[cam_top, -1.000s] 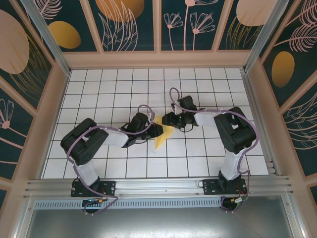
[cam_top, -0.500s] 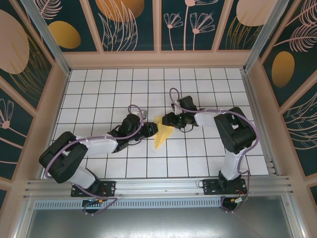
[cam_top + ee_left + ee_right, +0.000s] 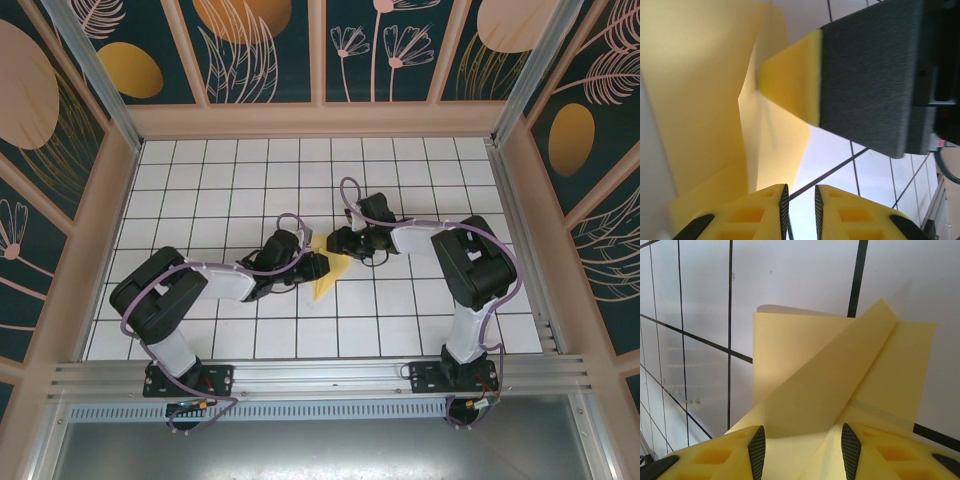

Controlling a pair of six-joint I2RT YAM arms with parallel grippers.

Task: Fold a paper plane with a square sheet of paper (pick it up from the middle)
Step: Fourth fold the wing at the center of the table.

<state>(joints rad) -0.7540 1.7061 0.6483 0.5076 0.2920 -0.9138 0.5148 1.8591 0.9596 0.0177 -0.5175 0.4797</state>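
The square sheet of paper is yellow and creased into a pointed shape, its tip toward the near edge of the tiled floor. My right gripper rests on its far end. In the right wrist view the right gripper stands open, its fingers either side of a raised diagonal flap of the paper. My left gripper is at the paper's left edge. In the left wrist view the left gripper has a narrow gap showing only floor, with the paper just left of it and a right fingertip pressing on the sheet.
The white tiled floor has free room all around the paper. Patterned walls enclose the back and sides. An aluminium rail carrying both arm bases runs along the near edge.
The left gripper drew back to the left, then returned to the paper's left edge while its elbow swung. The right arm and the paper have stayed in place.
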